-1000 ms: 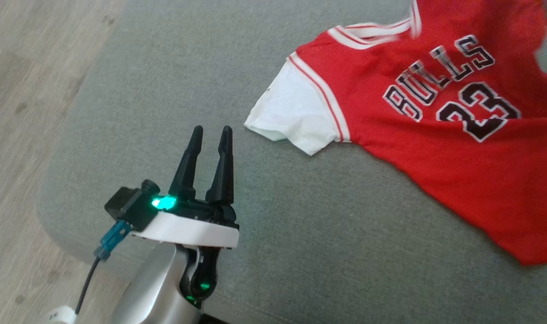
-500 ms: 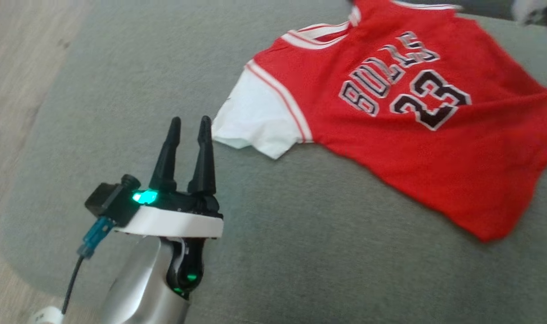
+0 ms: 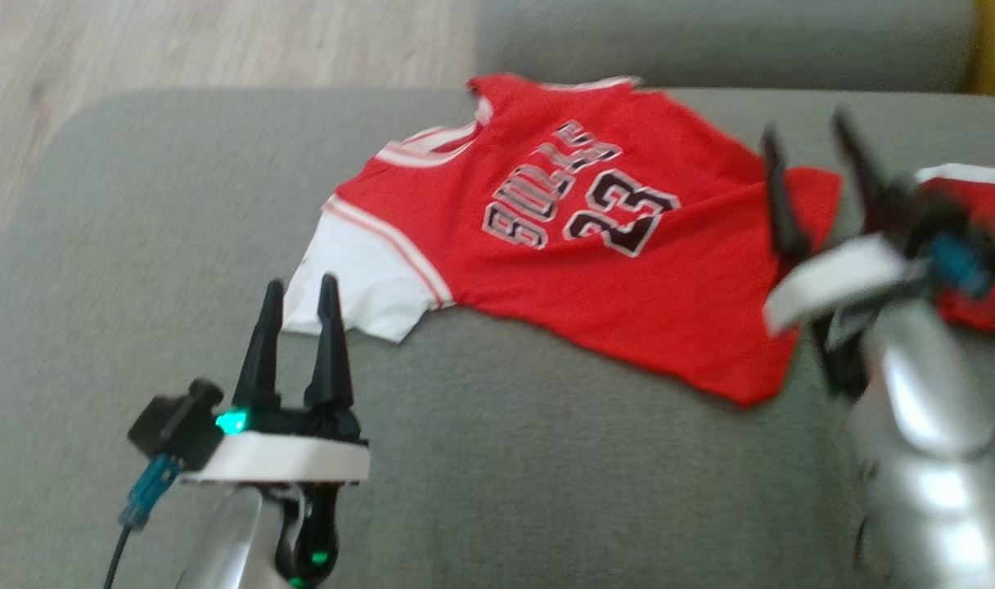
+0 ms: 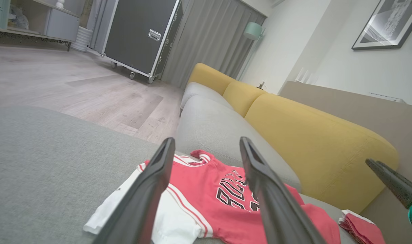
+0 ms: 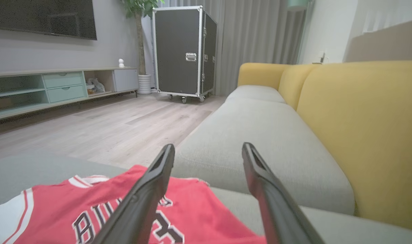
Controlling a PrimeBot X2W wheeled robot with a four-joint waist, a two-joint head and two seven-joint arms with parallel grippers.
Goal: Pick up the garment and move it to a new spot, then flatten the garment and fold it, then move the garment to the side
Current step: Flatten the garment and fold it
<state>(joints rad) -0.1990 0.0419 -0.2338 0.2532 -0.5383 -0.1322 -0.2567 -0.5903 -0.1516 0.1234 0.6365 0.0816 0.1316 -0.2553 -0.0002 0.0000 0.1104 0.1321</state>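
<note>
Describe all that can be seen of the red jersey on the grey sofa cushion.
The jersey is red, of thin soft cloth, with one short white sleeve showing, a neckline trimmed in white stripes, and the print "BULLS 23" in dark letters edged white. It lies front up, spread but slightly wrinkled, on the grey seat cushion. The left gripper is open near the sleeve, the right gripper open near the hem; neither grips it.
</note>
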